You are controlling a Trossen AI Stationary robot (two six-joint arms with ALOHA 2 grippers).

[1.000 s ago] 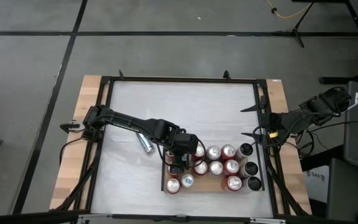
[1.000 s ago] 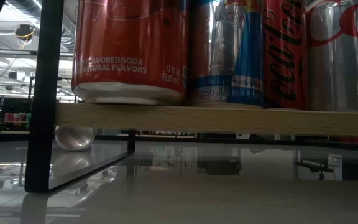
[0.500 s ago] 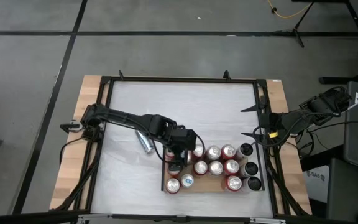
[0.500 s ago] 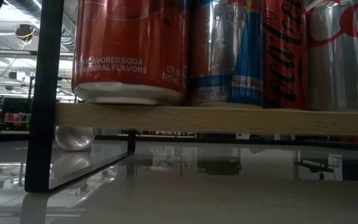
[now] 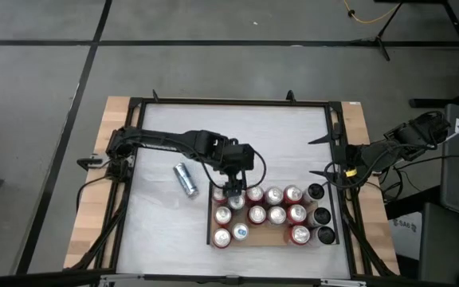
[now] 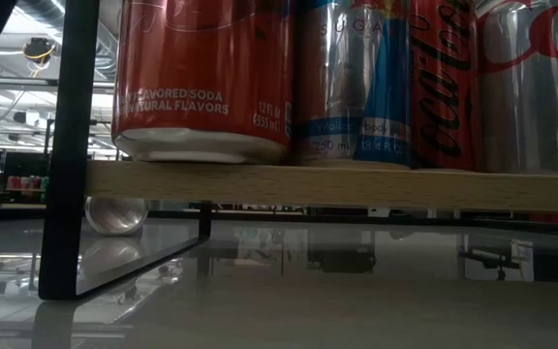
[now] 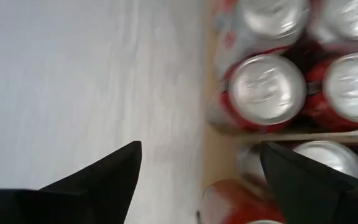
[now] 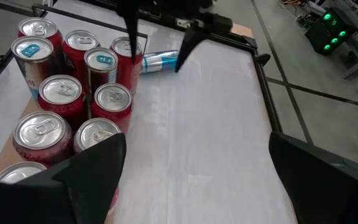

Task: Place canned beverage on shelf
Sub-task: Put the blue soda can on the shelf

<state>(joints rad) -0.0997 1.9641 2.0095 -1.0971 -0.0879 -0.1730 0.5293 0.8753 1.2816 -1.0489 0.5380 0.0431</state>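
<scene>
Left end effector (image 5: 231, 190) hangs over the far left corner of the shelf (image 5: 263, 237), fingers spread with nothing between them. Directly below it stand upright cans (image 5: 271, 214), grouped on the shelf. One can (image 5: 185, 179) lies on its side on the white worktop (image 5: 237, 135), left of this end effector. Right end effector (image 5: 332, 171) waits at the worktop's right edge, fingers spread.

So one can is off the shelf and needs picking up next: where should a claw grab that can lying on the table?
Take the lying can across the middle of its round body, coming straight down from above. It lies on its side, slanted, alone on the white table, left of the shelf, so the fingers should straddle its width, not its ends.
</scene>
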